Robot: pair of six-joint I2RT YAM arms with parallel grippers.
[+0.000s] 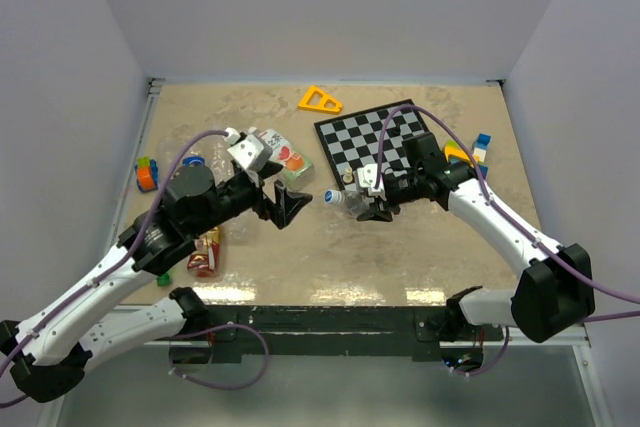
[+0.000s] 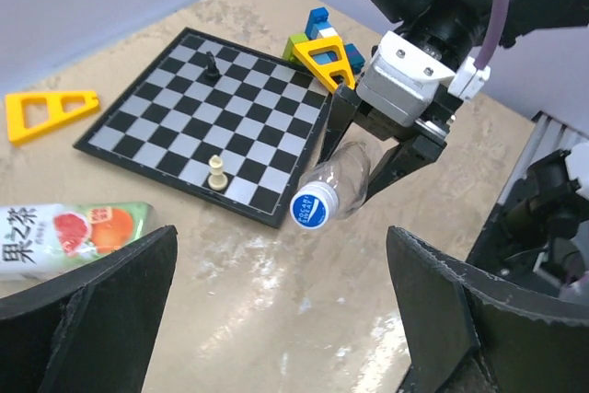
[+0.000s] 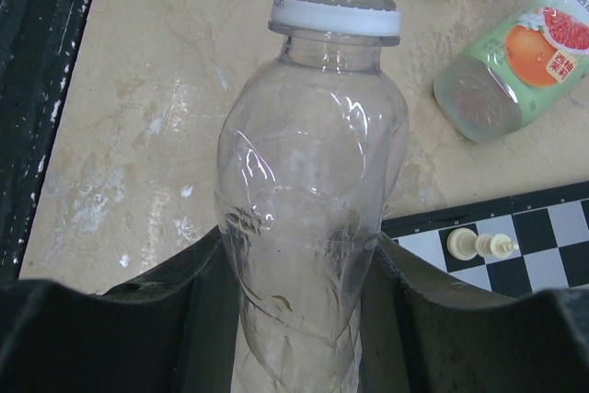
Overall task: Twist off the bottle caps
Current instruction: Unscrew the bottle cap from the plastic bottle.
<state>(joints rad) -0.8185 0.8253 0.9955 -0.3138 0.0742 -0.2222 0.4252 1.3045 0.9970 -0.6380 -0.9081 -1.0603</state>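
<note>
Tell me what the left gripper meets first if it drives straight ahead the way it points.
Hard to tell, but likely not the blue-topped cap of the clear bottle that the right gripper holds: it sits ahead, but well below the line along which the open left gripper points. Depth is unclear.

clear btl [image 2: 348,170] horiz in mid-air, white cap [image 2: 311,209] w/ blue top still on.

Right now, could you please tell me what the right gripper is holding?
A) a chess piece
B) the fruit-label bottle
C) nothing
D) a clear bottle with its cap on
D: the right gripper clamps the clear bottle by its body, and the cap sits on the neck, facing the open left gripper.
</note>
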